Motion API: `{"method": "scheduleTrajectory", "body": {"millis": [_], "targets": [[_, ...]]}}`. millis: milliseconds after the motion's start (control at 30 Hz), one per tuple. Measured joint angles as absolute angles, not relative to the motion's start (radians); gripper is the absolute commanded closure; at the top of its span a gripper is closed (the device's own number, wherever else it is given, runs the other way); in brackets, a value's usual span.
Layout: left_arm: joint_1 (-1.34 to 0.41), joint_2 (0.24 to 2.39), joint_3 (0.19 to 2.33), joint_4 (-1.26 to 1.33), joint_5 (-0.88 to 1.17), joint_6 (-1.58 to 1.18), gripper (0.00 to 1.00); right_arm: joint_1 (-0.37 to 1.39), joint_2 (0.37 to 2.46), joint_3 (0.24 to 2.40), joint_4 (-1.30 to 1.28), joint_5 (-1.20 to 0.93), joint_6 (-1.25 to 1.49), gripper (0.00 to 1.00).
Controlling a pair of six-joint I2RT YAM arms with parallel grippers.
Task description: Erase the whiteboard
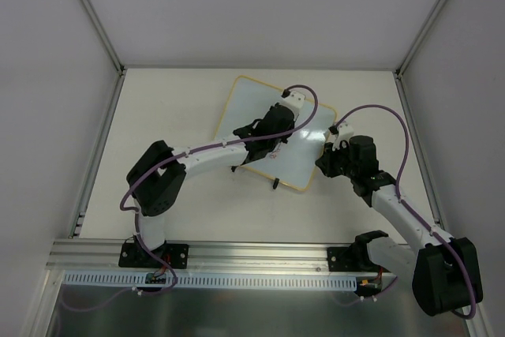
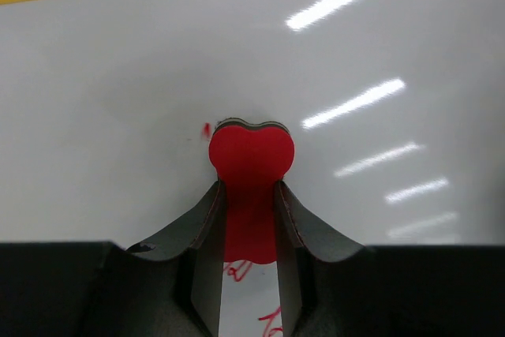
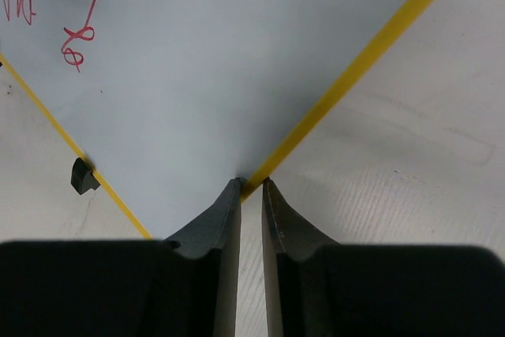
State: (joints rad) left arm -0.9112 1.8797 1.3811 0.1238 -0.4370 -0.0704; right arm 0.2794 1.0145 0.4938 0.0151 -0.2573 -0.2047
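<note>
— Your left tool (image 2: 248, 189) is squeezing tight on the red block (image 2: 251, 155), and you are pressing that block down onto the whiteboard (image 1: 254, 100).
— Where is the board sitting?
— It is propped up at a slant on the table (image 1: 173, 108), turned at an angle, towards the far middle, between your two arms. Your right tool (image 3: 251, 184) is standing almost closed, and it is looking as if you are pinching the yellow frame (image 3: 371, 53) at the edge nearest your right arm, steadying the board.
— How far along am I getting?
— Partway, I am judging. The surface around the block is showing clean, with only a small red fleck (image 2: 207, 129) sitting just beside it. But red scribbles (image 3: 79, 13) are showing towards the edge with the black clip (image 3: 81, 175), and more red strokes are peeking out under your left tool. You are needing to carry the block over those before the board is reading as erased.
</note>
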Motion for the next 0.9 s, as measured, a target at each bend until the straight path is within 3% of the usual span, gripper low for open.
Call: {"method": "scheduleTrajectory", "body": {"millis": [333, 667, 900], "targets": [[-0.946, 1.877, 1.373, 0.124, -0.379, -0.041, 1.0, 0.287, 1.015, 0.494, 0.017, -0.236, -0.223, 1.0], [-0.785, 1.828, 1.369, 0.103, -0.465, -0.035, 1.0, 0.292, 1.005, 0.494, 0.012, -0.228, -0.227, 1.0], [-0.781, 1.857, 1.413, 0.091, -0.48, 0.032, 1.0, 0.293, 1.003, 0.494, 0.005, -0.224, -0.229, 1.0]]}}
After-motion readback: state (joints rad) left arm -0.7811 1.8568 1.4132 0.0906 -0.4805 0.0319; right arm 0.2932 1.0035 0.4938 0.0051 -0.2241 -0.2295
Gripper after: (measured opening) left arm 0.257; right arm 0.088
